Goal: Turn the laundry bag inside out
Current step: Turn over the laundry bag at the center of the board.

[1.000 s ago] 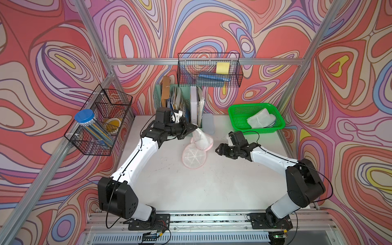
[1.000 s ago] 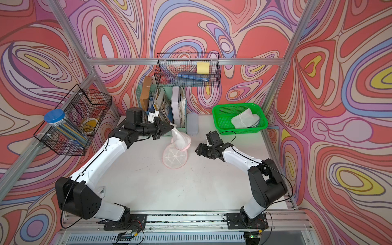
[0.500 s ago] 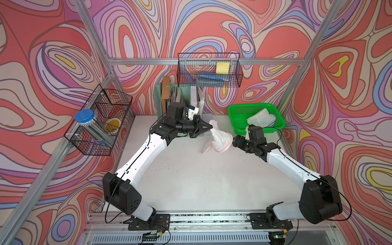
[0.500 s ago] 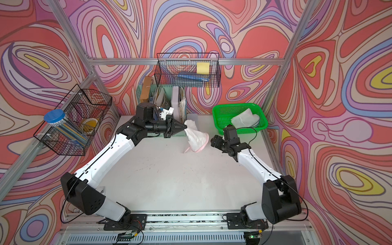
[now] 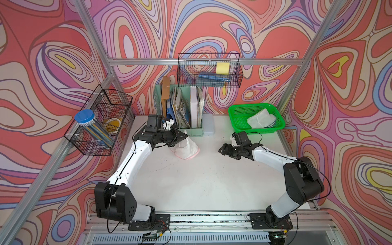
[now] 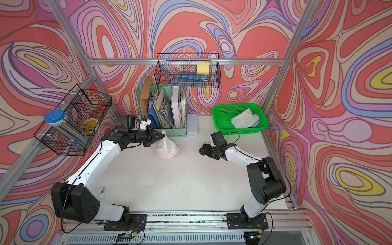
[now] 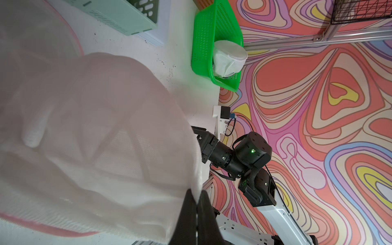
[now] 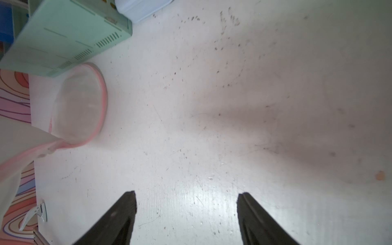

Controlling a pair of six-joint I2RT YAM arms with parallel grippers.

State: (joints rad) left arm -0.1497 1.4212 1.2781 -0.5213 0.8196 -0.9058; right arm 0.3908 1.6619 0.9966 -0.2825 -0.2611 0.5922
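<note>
The laundry bag (image 5: 186, 147) (image 6: 165, 148) is white mesh with a pink rim. It hangs as a cone from my left gripper (image 5: 183, 136) (image 6: 162, 135), which is shut on a pinch of its fabric at the top. The pink rim lies low on the table in front of the file holder. In the left wrist view the mesh of the laundry bag (image 7: 95, 127) fills most of the left half of the picture, and the left gripper (image 7: 196, 196) is closed on its edge. My right gripper (image 5: 221, 149) (image 6: 201, 149) (image 8: 186, 197) is open and empty, a hand's width to the right of the laundry bag (image 8: 80, 104).
A green basket (image 5: 237, 119) with white mesh bags (image 5: 261, 118) stands at the back right. A mint file holder (image 5: 195, 131) and a pale blue box (image 5: 208, 127) stand along the back wall, just behind the bag. Wire baskets (image 5: 101, 118) hang on the walls.
My left gripper has carried the bag back to the left, toward the file holder. My right gripper has moved toward the table's middle and stands a little wider.
</note>
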